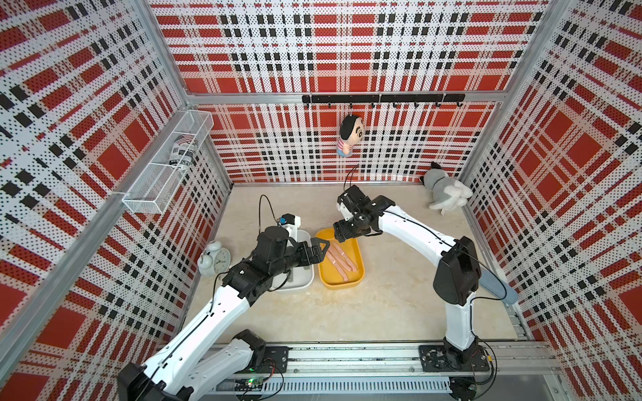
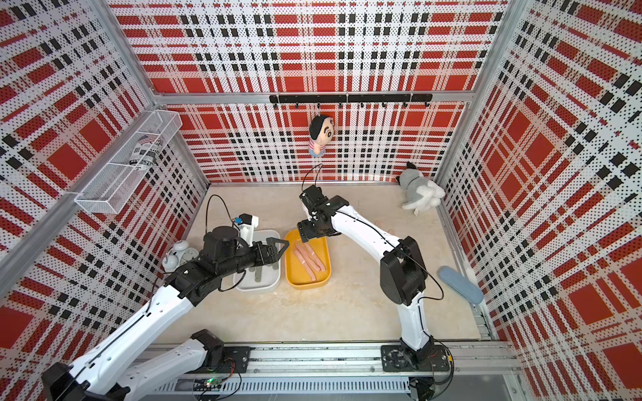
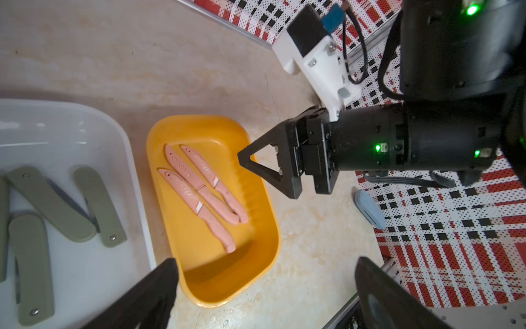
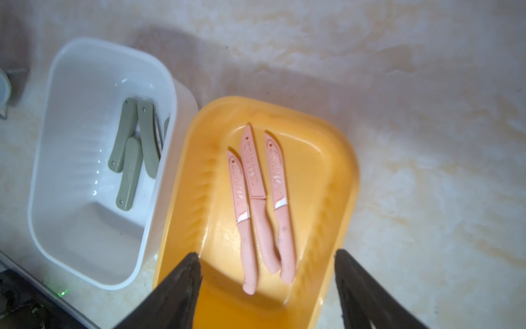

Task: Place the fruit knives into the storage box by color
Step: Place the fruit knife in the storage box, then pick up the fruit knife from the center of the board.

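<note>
In both top views the left arm (image 1: 274, 257) hides most of the white plastic storage box (image 1: 301, 279) and its olive-green flat fruit knives (image 2: 257, 276).

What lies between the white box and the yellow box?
Only a bare strip of table; the left wrist view shows it beside the yellow box.

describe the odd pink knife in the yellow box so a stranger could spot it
On the beige table a white box and a yellow box sit side by side. In the yellow box lie three pink fruit knives; take the middle one. The outer knives show a white wedge where sheath meets handle; it shows none.
</note>
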